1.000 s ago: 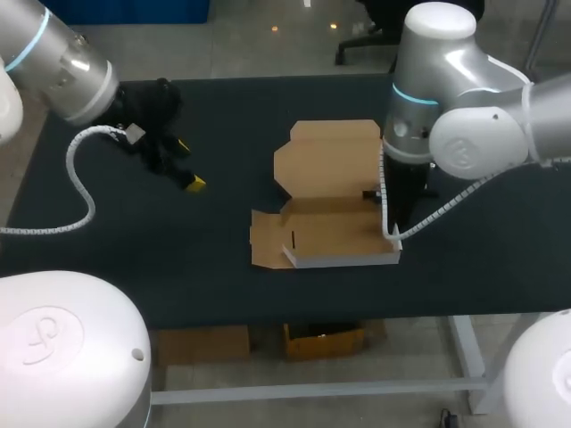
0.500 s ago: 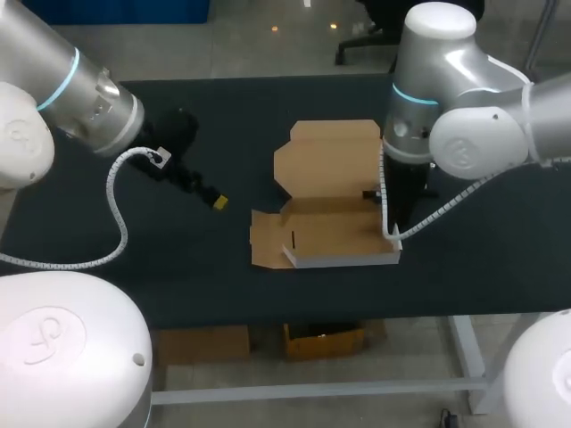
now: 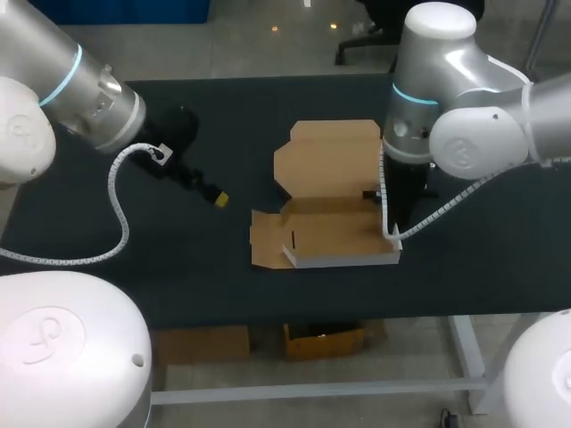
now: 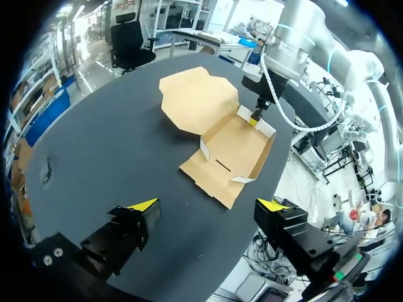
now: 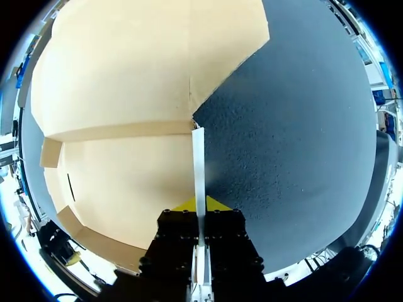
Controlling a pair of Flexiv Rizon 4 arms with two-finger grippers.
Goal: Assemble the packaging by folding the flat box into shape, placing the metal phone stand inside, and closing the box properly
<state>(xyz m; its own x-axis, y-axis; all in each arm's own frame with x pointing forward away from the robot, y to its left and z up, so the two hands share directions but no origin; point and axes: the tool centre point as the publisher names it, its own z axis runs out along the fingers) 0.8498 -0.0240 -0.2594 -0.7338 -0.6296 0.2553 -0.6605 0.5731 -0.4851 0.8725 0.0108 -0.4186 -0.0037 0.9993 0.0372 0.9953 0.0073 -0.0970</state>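
Box (image 3: 326, 169) wall pinched in right tool (image 5: 200, 204) — left tool (image 4: 208, 206) spread, hovering.

Half-folded cardboard box (image 3: 326, 178) on dark table (image 3: 223, 267).

Your cardboard box (image 3: 326, 201) lies half-formed just right of the middle of the table (image 3: 178, 267). Its shallow tray (image 3: 335, 234) faces the front edge, with its front wall (image 3: 343, 260) raised and its right wall (image 5: 198, 163) upright. The lid (image 3: 326, 165) lies flat, open toward the far edge. A side flap (image 3: 265, 239) lies spread flat toward the left edge.
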